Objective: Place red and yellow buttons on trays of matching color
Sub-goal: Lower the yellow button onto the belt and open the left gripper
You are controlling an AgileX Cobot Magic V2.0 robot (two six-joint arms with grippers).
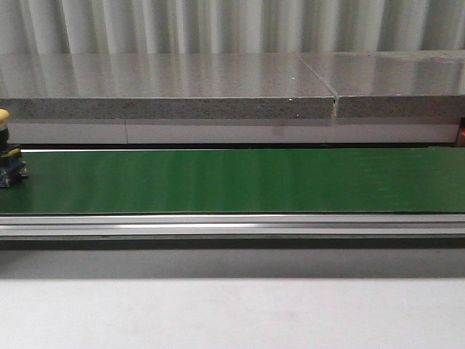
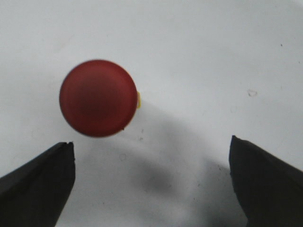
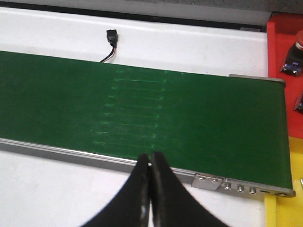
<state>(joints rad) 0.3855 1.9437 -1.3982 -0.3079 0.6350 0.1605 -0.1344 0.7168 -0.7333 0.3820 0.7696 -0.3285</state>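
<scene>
Red button (image 2: 98, 98): seen from directly above in the left wrist view, round domed cap, resting on a plain white surface (image 2: 213, 56). A small sliver of yellow shows at one edge of the cap; cannot tell what it belongs to.

Containers: red tray (image 3: 284, 42) visible at the edge of the right wrist view, just past the end of the green conveyor belt (image 3: 142, 113). It holds at least two items, partly cut off: one with a reddish cap and a dark base (image 3: 294, 59), and another dark piece nearer the frame edge. A strip of yellow tray (image 3: 284, 213) shows in the same view, beside the belt's end bracket; its contents are not visible.

Second button: yellow-capped button (image 1: 7, 149) on a dark base, standing on the belt at the far left edge of the front view, mostly cropped.

Left gripper (image 2: 151, 184): jaws spread wide, holding nothing. The red button lies ahead of the fingertips, closer to one finger (image 2: 40, 182) than the other, not between them, no contact.

Right gripper (image 3: 150, 189): fingers pressed together, nothing between them, tips over the near rail of the belt. A small black connector on a wire (image 3: 111, 40) lies on the white table beyond the belt.
</scene>
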